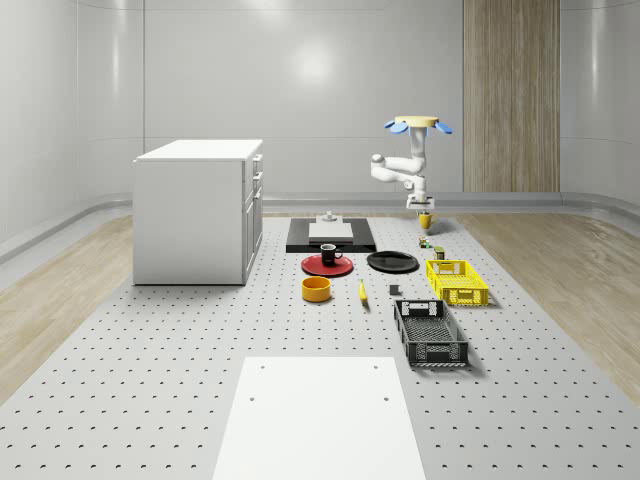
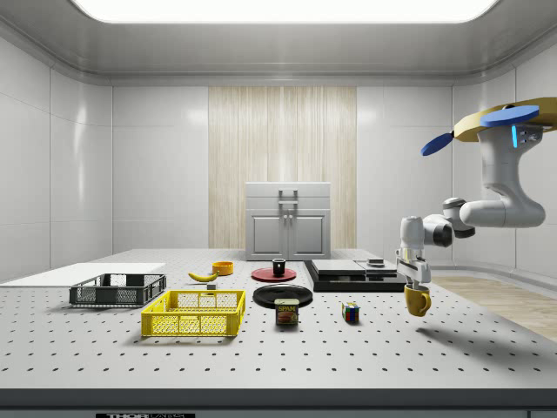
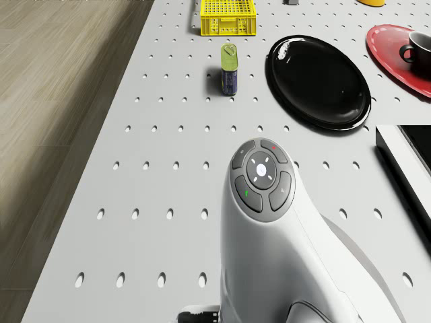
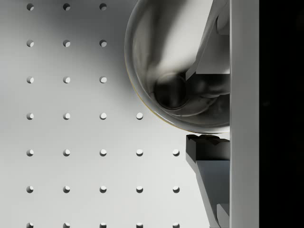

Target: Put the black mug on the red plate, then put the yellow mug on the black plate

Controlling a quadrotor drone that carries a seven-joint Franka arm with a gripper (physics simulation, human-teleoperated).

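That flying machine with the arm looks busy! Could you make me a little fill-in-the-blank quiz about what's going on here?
1. The hand holds the glossy yellow mug in the air, above the perforated grey ____.
2. The small black mug stands on the round ____ plate.
3. The round glossy black plate has ____ on it.
4. The open-topped yellow plastic crate lies nearest the tin labelled ____.

Missing words: table; red; nothing; SPAM
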